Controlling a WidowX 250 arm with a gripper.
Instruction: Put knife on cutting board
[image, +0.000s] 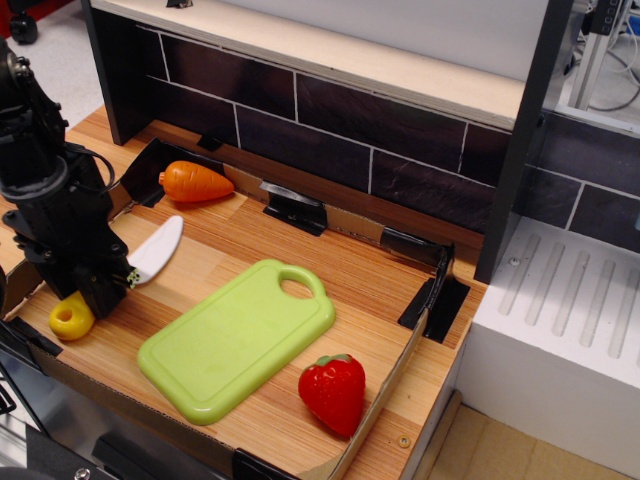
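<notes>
Observation.image view: the hand (100, 290) is seen low at the left edge of the tabletop (370, 290), planted right over the middle of the knife (155, 250). The white blade sticks out up and to the right of the hand, the yellow handle end down and to the left, so the long axis is crossed by the hand. Whether the fingers are closed on the handle cannot be told; they are hidden by the black housing. The cutting board (240, 340) is found just to the right, near but apart, with nothing in between.
</notes>
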